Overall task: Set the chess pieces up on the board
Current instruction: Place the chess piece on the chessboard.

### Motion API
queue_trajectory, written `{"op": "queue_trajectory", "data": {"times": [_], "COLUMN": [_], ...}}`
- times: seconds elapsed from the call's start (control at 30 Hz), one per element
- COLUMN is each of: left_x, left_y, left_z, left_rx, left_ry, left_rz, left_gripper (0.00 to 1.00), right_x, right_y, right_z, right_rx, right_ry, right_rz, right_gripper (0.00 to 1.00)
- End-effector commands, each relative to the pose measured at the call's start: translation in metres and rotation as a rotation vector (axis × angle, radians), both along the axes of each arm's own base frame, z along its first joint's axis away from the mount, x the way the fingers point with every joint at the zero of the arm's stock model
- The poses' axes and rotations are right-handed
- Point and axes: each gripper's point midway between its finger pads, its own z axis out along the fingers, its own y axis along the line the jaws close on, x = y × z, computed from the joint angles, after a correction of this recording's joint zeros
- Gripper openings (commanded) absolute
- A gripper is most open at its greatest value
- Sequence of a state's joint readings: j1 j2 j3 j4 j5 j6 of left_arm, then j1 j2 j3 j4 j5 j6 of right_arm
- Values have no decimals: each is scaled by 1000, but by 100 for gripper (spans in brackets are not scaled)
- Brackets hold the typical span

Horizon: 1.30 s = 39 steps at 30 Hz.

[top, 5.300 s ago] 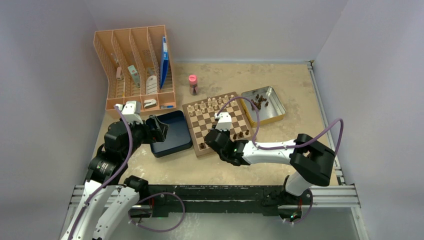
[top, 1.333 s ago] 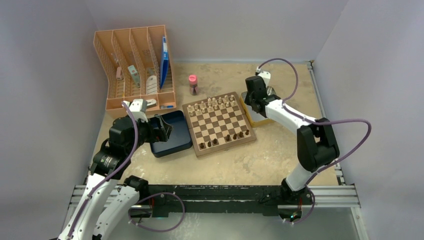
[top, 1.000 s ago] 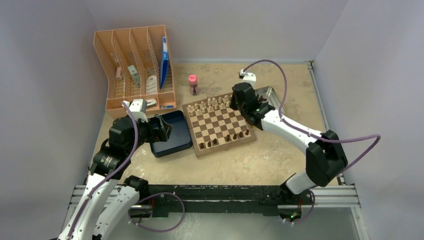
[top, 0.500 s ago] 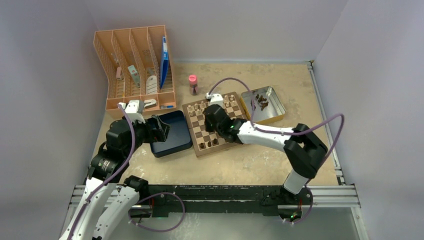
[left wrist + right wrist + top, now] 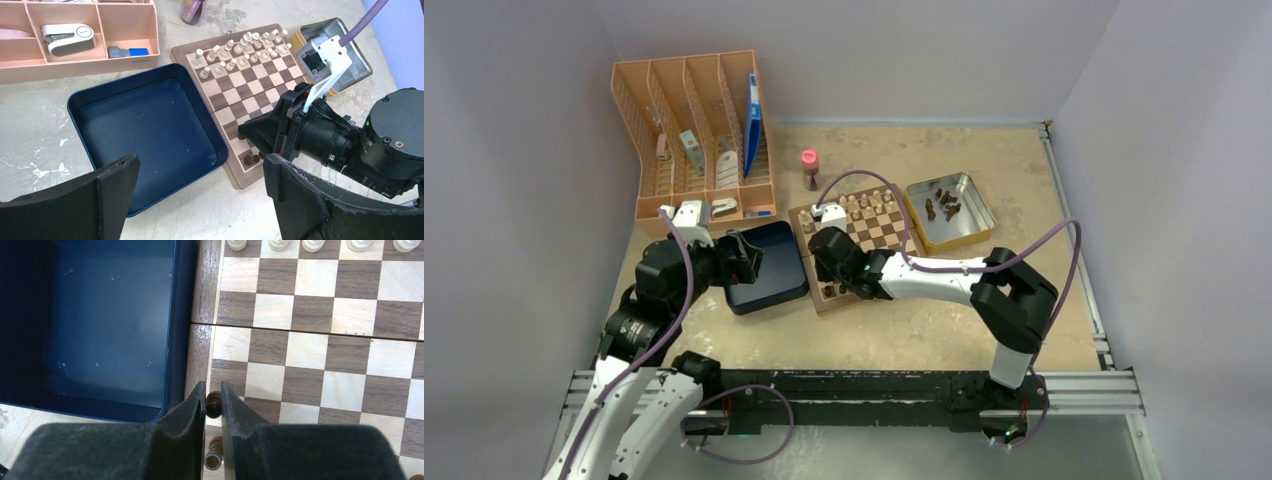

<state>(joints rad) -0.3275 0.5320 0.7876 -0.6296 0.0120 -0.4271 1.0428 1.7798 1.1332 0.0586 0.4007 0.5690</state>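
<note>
The dark chess piece (image 5: pixel 213 404) pinched in your right end effector (image 5: pixel 213 392) sits low in the right wrist view. It is over the board's (image 5: pixel 202 295) outermost column of squares, right against the border that runs beside the dark blue box (image 5: pixel 100 315). The fingers are drawn almost together with only the piece's rounded top between them, so the hold looks slim. A tilt or a hasty release could, I judge, let it twist, topple, or roll over the border toward the box. You cannot tell from these views whether its base touches the square yet, and opening early would drop it. More dark pieces (image 5: pixel 214 459) stand just below it in the frame, close to the finger bodies. A sideways drift or a wide opening could knock them over.

The piece itself is small, dark brown wood, showing a round glossy cap from above. Its kind is not readable from here. Cream pieces (image 5: pixel 314 244) line the top edge of the frame, well apart from the grip.

In the overhead view, spare dark pieces (image 5: pixel 942 205) lie in a metal tin (image 5: pixel 969 222) at the upper right of the board, on the worktop (image 5: pixel 924 310). Your left end effector (image 5: pixel 200 170) hangs spread wide over the box, holding nothing, near the right arm's wrist, so mind that gap.
</note>
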Motion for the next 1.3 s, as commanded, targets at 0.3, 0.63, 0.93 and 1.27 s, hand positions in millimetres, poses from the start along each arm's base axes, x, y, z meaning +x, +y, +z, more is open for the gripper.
{"op": "queue_trajectory", "data": {"times": [0.3, 0.63, 0.93, 1.27], "left_x": [5, 5, 5, 5], "left_y": [2, 2, 2, 2], "left_z": [11, 11, 11, 11], "left_rx": [-15, -15, -14, -15], "left_ry": [-42, -44, -42, -43], "left_rz": [17, 18, 17, 17], "left_gripper": [95, 95, 95, 95], "right_x": [-4, -2, -6, -7], "right_y": [9, 8, 6, 5], "right_z": [8, 1, -4, -10], "right_rx": [3, -21, -41, -58], "right_ry": [-7, -8, 16, 24], "right_rz": [-22, -45, -32, -42], "right_gripper": [17, 17, 18, 24]}}
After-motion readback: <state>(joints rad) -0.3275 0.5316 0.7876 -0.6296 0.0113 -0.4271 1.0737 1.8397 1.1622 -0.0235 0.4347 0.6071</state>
